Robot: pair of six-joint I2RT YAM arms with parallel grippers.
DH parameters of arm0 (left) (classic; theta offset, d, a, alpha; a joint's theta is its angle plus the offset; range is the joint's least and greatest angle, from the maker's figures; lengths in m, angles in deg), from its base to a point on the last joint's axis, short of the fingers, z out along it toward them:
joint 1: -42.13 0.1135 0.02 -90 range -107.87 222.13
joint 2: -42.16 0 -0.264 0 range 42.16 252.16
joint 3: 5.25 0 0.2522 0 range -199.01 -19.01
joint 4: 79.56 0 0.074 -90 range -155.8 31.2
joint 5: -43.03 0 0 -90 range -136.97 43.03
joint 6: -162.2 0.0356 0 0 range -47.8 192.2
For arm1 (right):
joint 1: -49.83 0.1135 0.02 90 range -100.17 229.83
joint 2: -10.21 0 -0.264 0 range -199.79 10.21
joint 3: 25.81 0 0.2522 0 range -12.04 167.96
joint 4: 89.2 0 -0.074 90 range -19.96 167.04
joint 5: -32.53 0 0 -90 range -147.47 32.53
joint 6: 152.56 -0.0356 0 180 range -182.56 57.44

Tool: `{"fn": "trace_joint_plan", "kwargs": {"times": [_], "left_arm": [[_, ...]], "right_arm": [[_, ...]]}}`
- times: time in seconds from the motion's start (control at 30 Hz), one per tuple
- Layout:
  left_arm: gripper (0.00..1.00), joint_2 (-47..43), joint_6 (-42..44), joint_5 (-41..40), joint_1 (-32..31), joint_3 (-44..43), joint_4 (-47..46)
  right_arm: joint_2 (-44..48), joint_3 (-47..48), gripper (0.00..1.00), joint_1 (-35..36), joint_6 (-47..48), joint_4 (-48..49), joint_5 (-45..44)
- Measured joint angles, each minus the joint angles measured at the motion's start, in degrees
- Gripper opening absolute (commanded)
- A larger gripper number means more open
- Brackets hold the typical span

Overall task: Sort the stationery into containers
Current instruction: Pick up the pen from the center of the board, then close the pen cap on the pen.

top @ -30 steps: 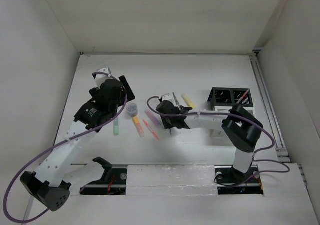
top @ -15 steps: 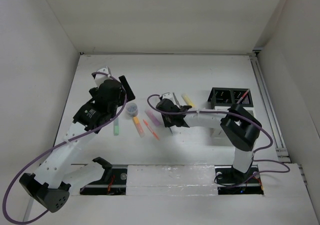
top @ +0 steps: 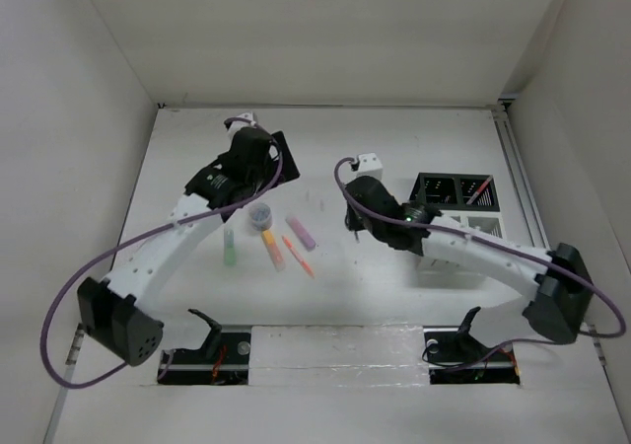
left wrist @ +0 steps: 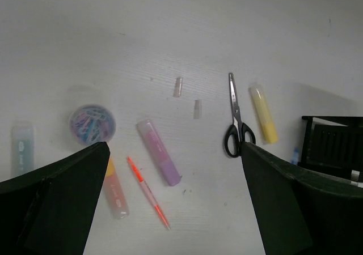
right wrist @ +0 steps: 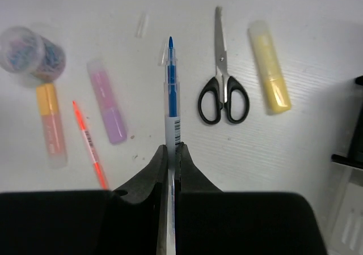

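Top external view: the black organizer compartments [top: 454, 189] stand at the right of the white worktop [top: 394, 148], a red pen [top: 480, 190] leaning in one, with the white slatted part [top: 483, 225] just in front. The right hand [right wrist: 171, 153] is clamped on the blue pen [right wrist: 171, 90] above the scissors [right wrist: 222, 99], yellow marker [right wrist: 269, 68] and purple marker [right wrist: 108, 102]. The left hand [left wrist: 174, 153] hangs with its fingers wide apart. White walls enclose everything.

The claw [right wrist: 171, 152] pinches a blue pen [right wrist: 171, 88].
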Motion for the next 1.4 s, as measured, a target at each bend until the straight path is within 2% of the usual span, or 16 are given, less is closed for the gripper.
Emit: {"fn": "trace_joint_plan", "kwargs": {"times": [0.27,0.4,0.5,0.7,0.77,0.83,1.0,1.4], "left_arm": [[0.98,22.51,2.43,6.40,0.00,-10.88,-3.32],[0.96,31.63,4.02,7.13,0.00,-13.60,-3.67],[0.90,35.76,5.31,7.74,0.00,-13.77,-3.30],[0.76,42.29,6.97,8.15,0.00,-16.92,-2.43],[0.75,44.06,7.26,8.17,0.00,-17.44,-2.54],[0.68,45.48,7.43,8.17,0.00,-17.51,-2.47],[0.61,48.96,7.74,7.85,0.00,-18.73,-2.21],[0.40,52.15,7.80,5.68,0.00,-22.45,-1.77]], "right_arm": [[20.02,-3.50,0.00,0.02,-0.39,-5.44,-4.31],[26.25,-4.87,0.00,0.02,-0.33,-7.69,-4.92],[29.64,-6.16,0.00,0.02,-0.07,-8.59,-4.92],[30.77,-8.15,0.00,0.02,0.79,-8.61,-4.02],[30.73,-8.79,0.00,0.09,0.94,-8.74,-3.63],[30.69,-9.07,0.00,0.13,1.03,-8.76,-3.19],[30.73,-9.55,0.00,0.13,1.64,-8.74,-2.38],[30.86,-9.66,0.00,0.59,1.88,-8.59,-1.84]]}}
